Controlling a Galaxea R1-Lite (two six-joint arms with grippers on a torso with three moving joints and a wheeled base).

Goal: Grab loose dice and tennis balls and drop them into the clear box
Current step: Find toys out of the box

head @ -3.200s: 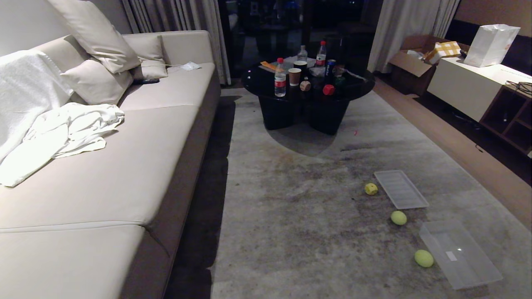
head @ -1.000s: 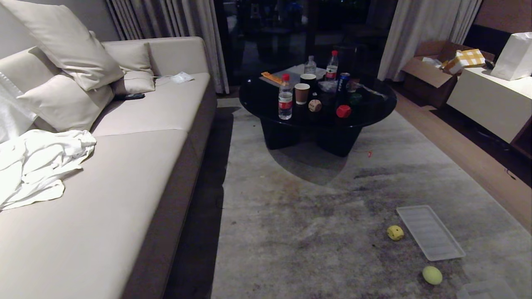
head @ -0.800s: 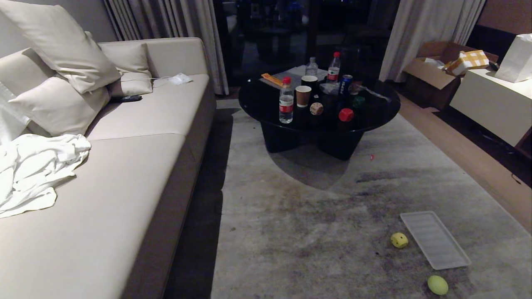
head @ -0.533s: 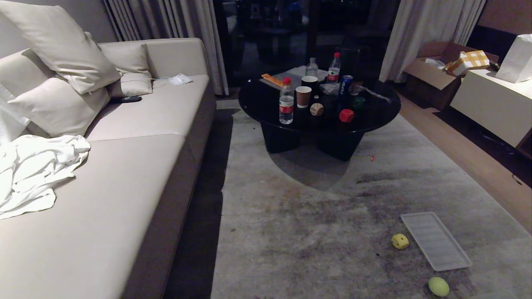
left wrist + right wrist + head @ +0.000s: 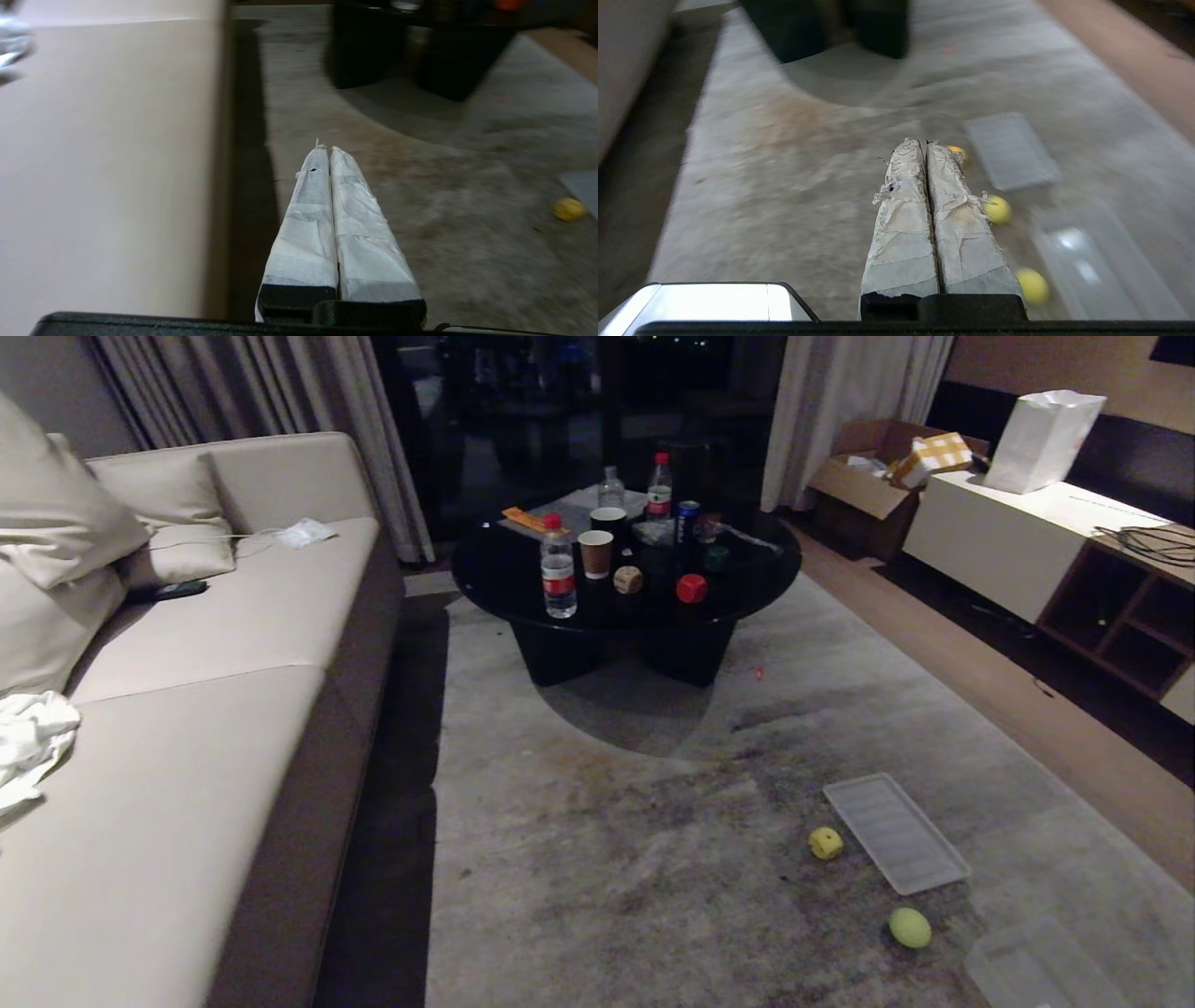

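Nothing on the floor has moved since a moment ago; your base has swung, so the whole head view has slid and the box corner has come back into its lower right edge.

Your left gripper (image 5: 330, 149) has its taped fingers pressed together on nothing, hanging over the rug (image 5: 597, 821) beside the sofa (image 5: 233, 644). Your right gripper (image 5: 925, 142) is likewise closed and empty, pointing over the rug toward the toys. Neither arm shows in the head view.

Just past the right fingertips lies the yellow die (image 5: 825, 843), beside the long edge of the ribbed lid (image 5: 894, 832), close to it but whether touching I cannot tell. Nearer to you sits one ball (image 5: 909, 927); the right wrist view shows a second ball (image 5: 1032, 285) just beside the box (image 5: 1041, 971). The beige die (image 5: 627, 580), red die (image 5: 691, 588) and green die (image 5: 716, 558) stand on the black table (image 5: 523, 579), among the bottles (image 5: 558, 569) and cups (image 5: 595, 553).

Expect everything to be light. The balls are fuzzy and should give a little, so they will grip well but roll if nudged; open wide and close across the middle. The dice look smoother and stiffer with rounded corners, so take them across two flat faces, not the corners. The nearest ball looks the easiest start, being closest to the box.
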